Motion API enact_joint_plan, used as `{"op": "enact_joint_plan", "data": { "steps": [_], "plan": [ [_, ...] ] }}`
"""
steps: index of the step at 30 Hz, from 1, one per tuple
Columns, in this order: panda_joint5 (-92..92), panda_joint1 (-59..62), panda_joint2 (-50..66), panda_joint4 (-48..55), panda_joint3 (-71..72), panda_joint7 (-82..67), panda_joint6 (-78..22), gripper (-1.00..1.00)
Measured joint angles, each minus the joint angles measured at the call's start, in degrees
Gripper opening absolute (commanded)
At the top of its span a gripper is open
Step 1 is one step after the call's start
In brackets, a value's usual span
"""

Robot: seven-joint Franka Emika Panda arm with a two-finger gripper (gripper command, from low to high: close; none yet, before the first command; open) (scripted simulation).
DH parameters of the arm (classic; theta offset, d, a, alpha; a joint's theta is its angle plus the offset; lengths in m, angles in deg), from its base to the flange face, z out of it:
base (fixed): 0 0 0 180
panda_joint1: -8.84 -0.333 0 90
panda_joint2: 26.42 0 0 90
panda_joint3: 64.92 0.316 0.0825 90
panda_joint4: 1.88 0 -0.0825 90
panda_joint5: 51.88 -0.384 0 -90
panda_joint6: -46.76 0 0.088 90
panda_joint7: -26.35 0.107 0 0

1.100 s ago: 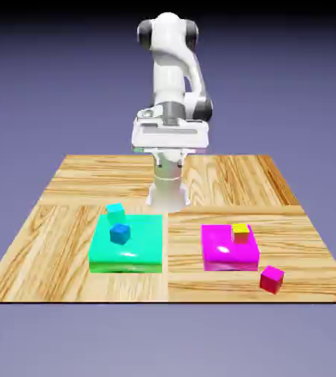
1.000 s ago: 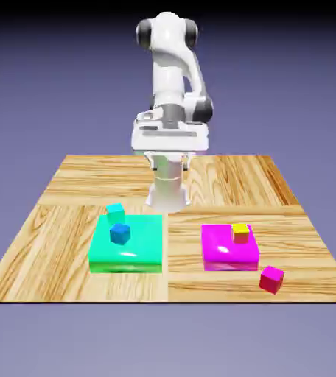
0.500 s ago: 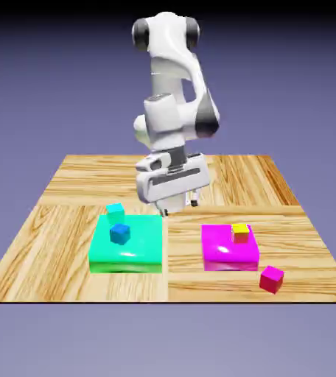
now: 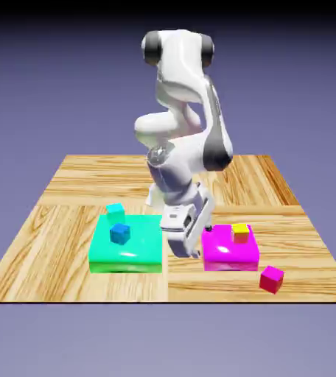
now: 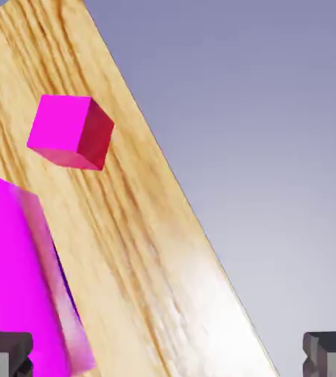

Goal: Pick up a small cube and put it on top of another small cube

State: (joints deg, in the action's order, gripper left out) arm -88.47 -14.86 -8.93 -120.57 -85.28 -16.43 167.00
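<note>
Hand view: crimson-pink cube (image 5: 71,132) beyond the tool (image 5: 168,355).

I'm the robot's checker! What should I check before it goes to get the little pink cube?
1. Fingers open: ok, they are wide apart.
2. Nothing held: ok, no cube is between them.
3. Pink cube in the hand's view: ok.
4. Pink cube on the wood, off the flat magenta block: ok.
5. Fingers lined up with the pink cube: not ok, it is up and to one side in the hand view.
6. Which cube to stack on: cannot tell.
</note>
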Motion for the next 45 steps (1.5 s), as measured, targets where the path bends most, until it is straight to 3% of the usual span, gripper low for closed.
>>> {"op": "enact_joint_plan", "data": {
  "steps": [27,31,32,36,45],
  "plan": [
    [-28.88,-18.16,39.58,33.39,-16.07,-67.28,-42.44,0.0],
    [-32.04,-21.67,41.98,29.99,-14.34,-70.6,-38.29,0.0],
    [-32.24,-21.92,42.1,29.67,-14.19,-70.76,-37.9,-1.0],
    [-29.56,-18.76,40.47,33.73,-16.22,-68.75,-42.9,-1.0],
    [-7.3,-7.89,25.91,16.65,-27.16,-84.6,-43.29,-1.0]
  ]
}}
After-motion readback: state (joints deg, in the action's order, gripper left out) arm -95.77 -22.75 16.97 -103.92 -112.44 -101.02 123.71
